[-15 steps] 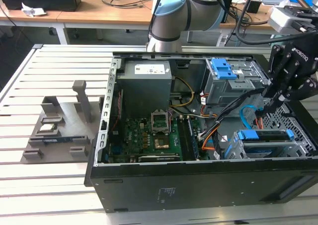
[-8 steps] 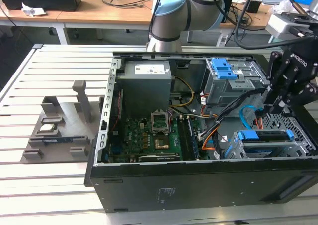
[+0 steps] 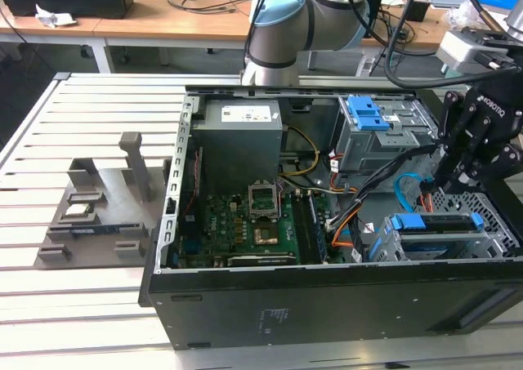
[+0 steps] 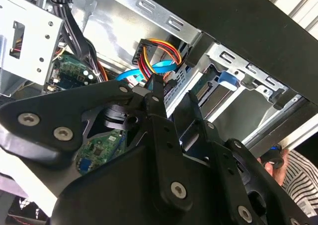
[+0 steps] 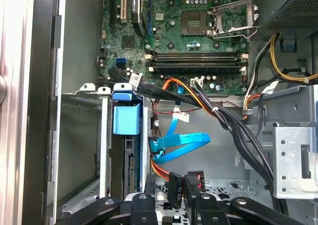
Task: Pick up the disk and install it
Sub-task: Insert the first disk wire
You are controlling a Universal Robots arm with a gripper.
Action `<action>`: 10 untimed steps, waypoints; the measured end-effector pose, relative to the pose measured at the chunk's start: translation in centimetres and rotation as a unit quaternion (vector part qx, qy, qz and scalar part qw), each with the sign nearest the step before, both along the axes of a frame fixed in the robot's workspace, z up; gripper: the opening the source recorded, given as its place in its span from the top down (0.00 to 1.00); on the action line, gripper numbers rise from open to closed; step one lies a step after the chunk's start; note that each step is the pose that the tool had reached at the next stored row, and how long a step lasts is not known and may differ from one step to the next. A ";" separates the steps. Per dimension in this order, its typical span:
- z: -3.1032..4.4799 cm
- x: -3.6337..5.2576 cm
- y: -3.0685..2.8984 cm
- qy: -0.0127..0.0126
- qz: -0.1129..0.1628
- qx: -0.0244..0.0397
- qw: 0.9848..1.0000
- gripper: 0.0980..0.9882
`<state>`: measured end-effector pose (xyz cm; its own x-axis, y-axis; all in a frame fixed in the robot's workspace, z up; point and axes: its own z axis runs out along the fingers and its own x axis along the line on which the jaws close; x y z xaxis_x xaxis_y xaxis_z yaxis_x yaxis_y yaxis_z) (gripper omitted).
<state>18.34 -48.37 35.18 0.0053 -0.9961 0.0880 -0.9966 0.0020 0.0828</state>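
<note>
- Well off to the exterior view's left of the motherboard: grey fixture rack on the slatted table; no part in this job.
- Just beyond the motherboard, twd the arm's base: grey power-supply box; not the target.
- On the exterior view's right of the motherboard, far side: drive cage w/ bare blue latch plate.
- Same side of the motherboard, near edge of case: disk slotted edge-on in its bay, blue carrier tab up; looks seated.
- Just past the disk, farther from the motherboard: gripper hanging over the cables; fingers parted, nothing between.
- Handling, as a judgement: stiff metal, fairly heavy for its size, smooth faces prob. slippery, shock-sensitive; best gripped across the flat sides nr the carrier frame, not by the plastic tab.
</note>
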 end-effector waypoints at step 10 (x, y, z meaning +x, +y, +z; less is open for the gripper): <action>0.00 0.00 0.00 0.000 0.000 -0.004 1.000 0.92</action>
